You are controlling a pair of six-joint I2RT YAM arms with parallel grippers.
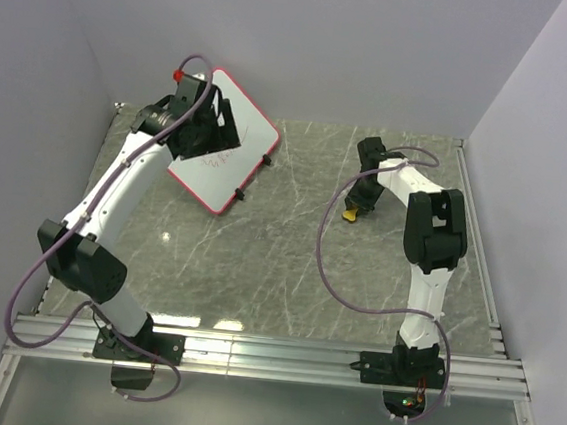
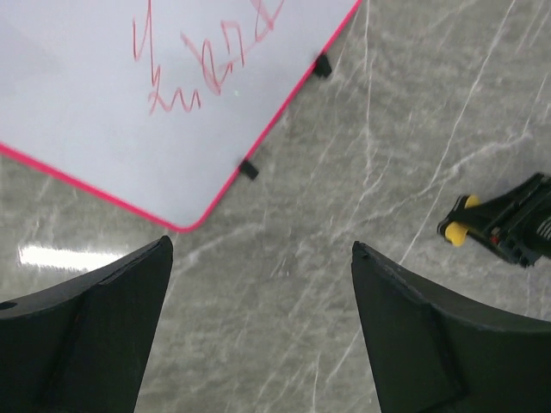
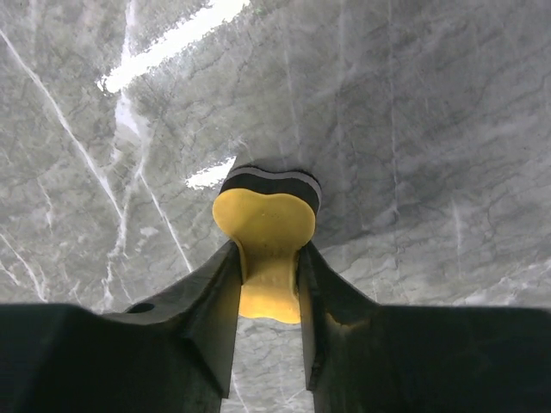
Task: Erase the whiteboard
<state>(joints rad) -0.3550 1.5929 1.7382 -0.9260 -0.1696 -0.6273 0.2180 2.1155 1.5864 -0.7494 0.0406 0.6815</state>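
The whiteboard [image 1: 230, 162], white with a thin pink-red frame and red scribbles [image 2: 198, 60], lies at the back left of the marble table. It fills the upper left of the left wrist view [image 2: 103, 129], with small black feet [image 2: 248, 169] on its right edge. My left gripper [image 1: 214, 129] hovers over the board, open and empty [image 2: 263, 249]. My right gripper [image 1: 357, 205] is shut on the small yellow bone-shaped eraser [image 1: 349, 216] at the table surface, right of centre. The eraser's waist sits between the fingers [image 3: 263, 219], and its black felt face points away from the camera.
White walls close in the table on the left, back and right. Aluminium rails [image 1: 270, 354] run along the near edge by the arm bases. Purple cables [image 1: 323, 267] loop from both arms. My right gripper and the eraser also show in the left wrist view [image 2: 508, 228].
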